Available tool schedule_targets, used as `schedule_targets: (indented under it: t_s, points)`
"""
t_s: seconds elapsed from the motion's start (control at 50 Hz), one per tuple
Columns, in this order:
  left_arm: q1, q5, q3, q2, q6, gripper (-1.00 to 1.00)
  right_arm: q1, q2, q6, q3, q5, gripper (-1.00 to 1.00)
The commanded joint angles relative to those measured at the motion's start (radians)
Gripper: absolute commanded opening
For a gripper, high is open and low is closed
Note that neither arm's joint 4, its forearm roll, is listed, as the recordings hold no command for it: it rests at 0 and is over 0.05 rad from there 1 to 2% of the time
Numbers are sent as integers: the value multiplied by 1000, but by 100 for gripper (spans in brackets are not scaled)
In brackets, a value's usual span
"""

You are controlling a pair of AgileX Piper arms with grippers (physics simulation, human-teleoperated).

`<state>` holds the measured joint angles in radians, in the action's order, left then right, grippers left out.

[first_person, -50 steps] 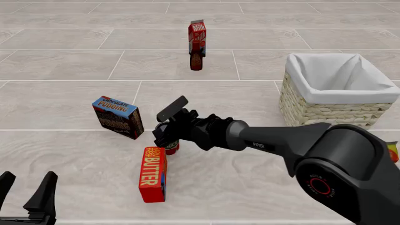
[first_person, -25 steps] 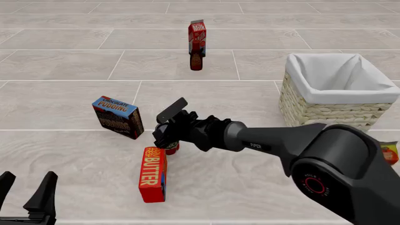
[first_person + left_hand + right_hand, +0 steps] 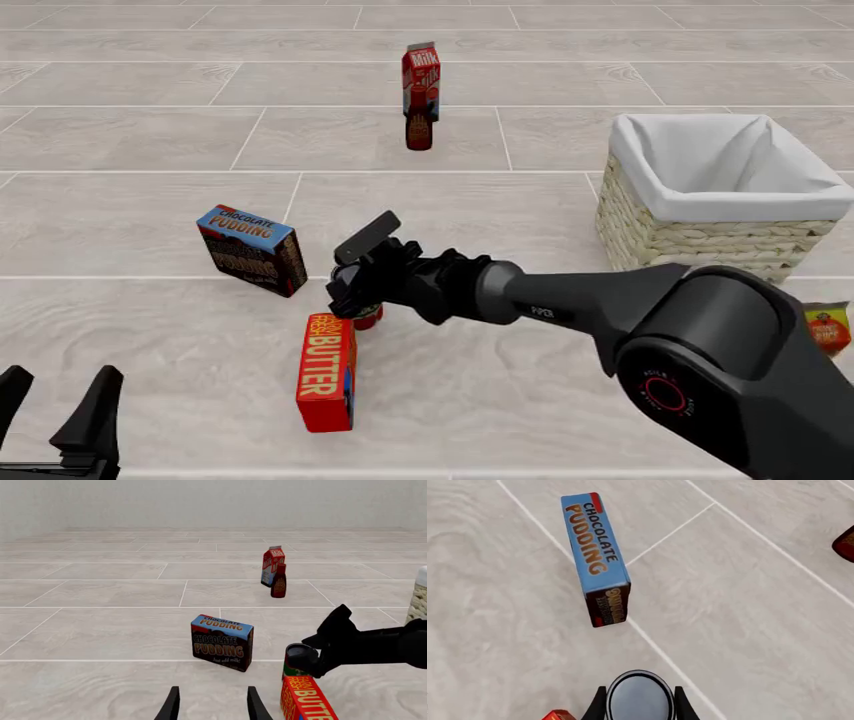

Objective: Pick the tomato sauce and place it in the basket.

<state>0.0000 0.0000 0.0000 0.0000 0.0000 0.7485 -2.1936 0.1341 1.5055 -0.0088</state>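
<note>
The tomato sauce (image 3: 367, 318) is a short red can with a green band and dark top, standing on the floor just behind the butter box. It also shows in the left wrist view (image 3: 293, 666) and the right wrist view (image 3: 639, 696). My right gripper (image 3: 350, 298) is open, with one finger on each side of the can's top and the can between them. The basket (image 3: 694, 238), pale wicker with white lining, stands at the right, apart from the arm. My left gripper (image 3: 60, 388) is open and empty at the near left corner, far from the can.
A red butter box (image 3: 327, 372) lies just in front of the can. A blue chocolate pudding box (image 3: 251, 250) stands to the can's left. A milk carton (image 3: 422, 68) and a dark bottle (image 3: 419, 130) stand far back. A small packet (image 3: 827, 328) lies at the right edge.
My right gripper has edged slightly left and closer over the can, and the right arm's elbow has shifted a little. The can and the left arm have not moved.
</note>
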Motion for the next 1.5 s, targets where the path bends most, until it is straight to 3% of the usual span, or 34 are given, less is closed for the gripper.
schedule_targets:
  t_s: [0.02, 1.5]
  points:
    - [0, 0, 0, 0, 0, 100, -5, -8, -4, -7, -6, 100]
    - [0, 0, 0, 0, 0, 100, -24, -51, -25, -14, -38, 100]
